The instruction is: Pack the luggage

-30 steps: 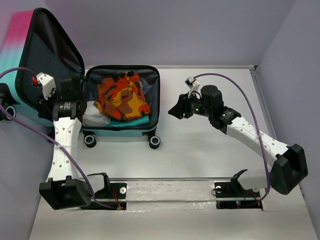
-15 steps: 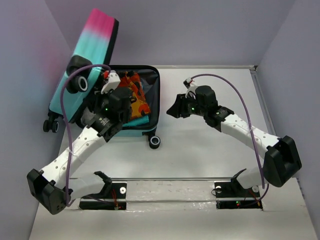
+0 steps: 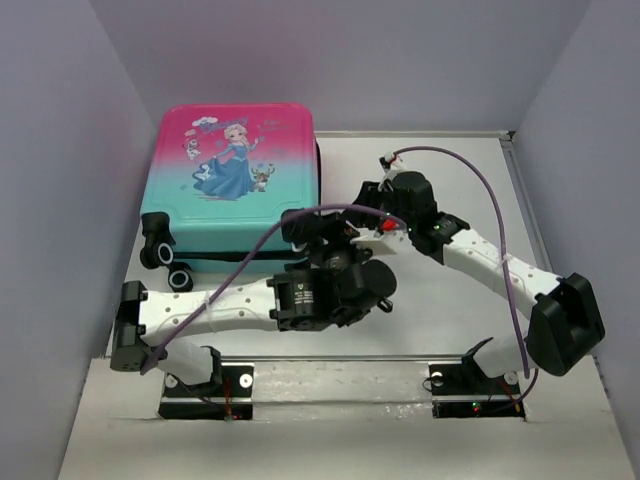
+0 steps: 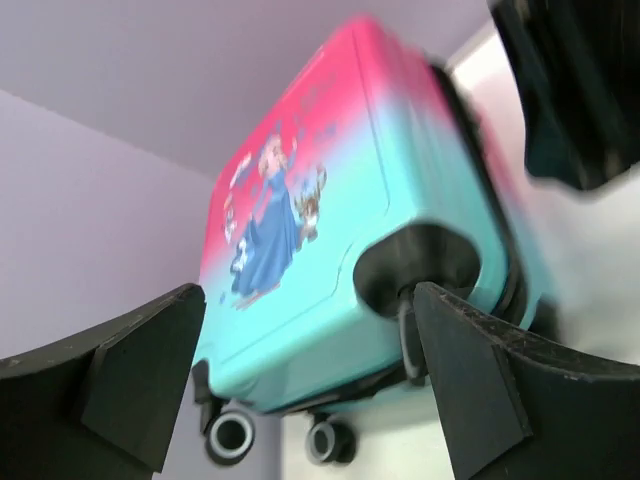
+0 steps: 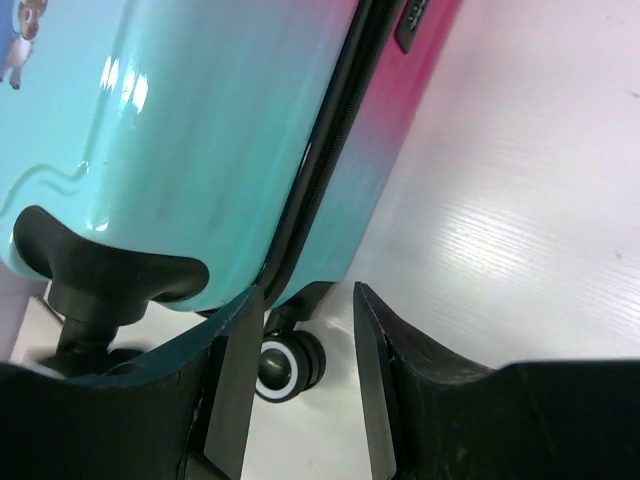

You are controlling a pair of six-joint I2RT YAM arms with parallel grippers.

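Observation:
The luggage (image 3: 235,180) lies closed at the back left, its pink-to-teal lid with the cartoon princess facing up. What is inside is hidden. My left gripper (image 3: 322,232) reaches across to the case's near right corner and stands wide open. In the left wrist view the luggage (image 4: 330,260) shows beyond the left gripper (image 4: 308,300), which holds nothing. My right gripper (image 3: 368,200) hovers just right of the same corner. In the right wrist view the right gripper (image 5: 308,295) is partly open beside the shell (image 5: 200,150) and grips nothing.
The case's wheels (image 3: 170,265) stick out at its near left edge, and another wheel (image 5: 288,365) sits under the corner by my right fingers. Purple walls close in the table on the left, back and right. A metal rail (image 3: 340,375) runs along the near edge.
The lid has swung down and the luggage is now closed. My left arm came off the lid, swept right across the front and opened. My right gripper edged away and narrowed a little.

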